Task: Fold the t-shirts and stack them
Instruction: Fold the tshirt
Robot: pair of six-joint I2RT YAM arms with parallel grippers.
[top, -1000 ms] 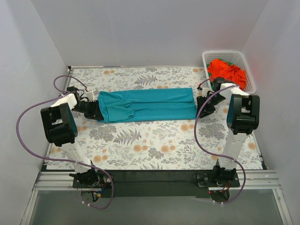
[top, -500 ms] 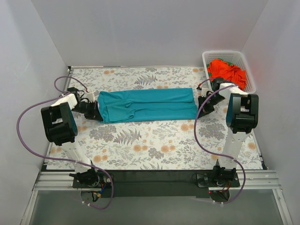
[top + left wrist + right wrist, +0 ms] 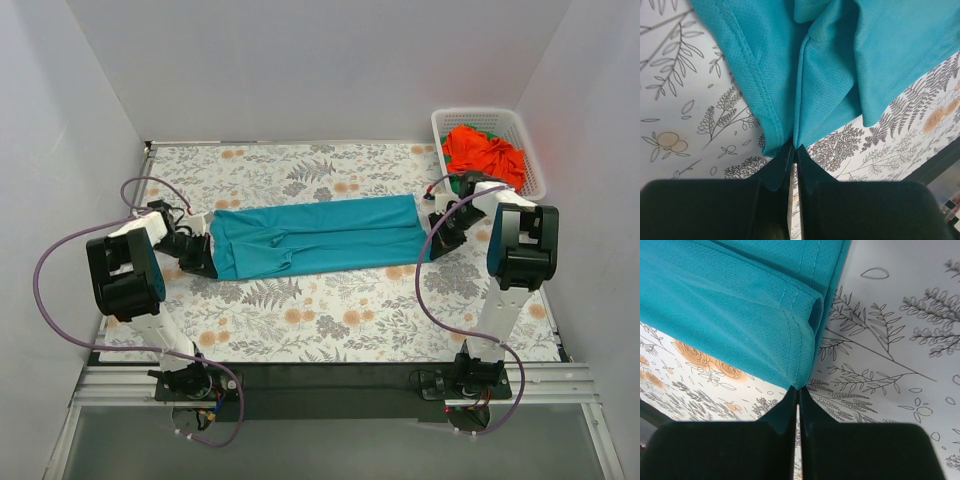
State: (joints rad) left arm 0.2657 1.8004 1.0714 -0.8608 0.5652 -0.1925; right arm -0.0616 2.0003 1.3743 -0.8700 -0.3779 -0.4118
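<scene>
The teal-blue t-shirt (image 3: 318,235) lies folded into a long band across the middle of the flowered table. My left gripper (image 3: 205,258) is shut on its left end; in the left wrist view the gripper (image 3: 793,148) pinches the teal cloth (image 3: 840,65). My right gripper (image 3: 432,243) is shut on its right end; in the right wrist view the gripper (image 3: 797,388) pinches the folded corner (image 3: 740,305). The orange-red t-shirt (image 3: 485,152) lies bunched in the basket, with a bit of green cloth (image 3: 459,182) at its near edge.
The white lattice basket (image 3: 443,128) stands at the back right corner. The flowered cloth (image 3: 330,310) covers the table. White walls close in the left, back and right sides.
Both grippers have moved toward the near edge, dragging the teal shirt with them. The left end has come nearer than the right, so the band now lies slightly slanted.
</scene>
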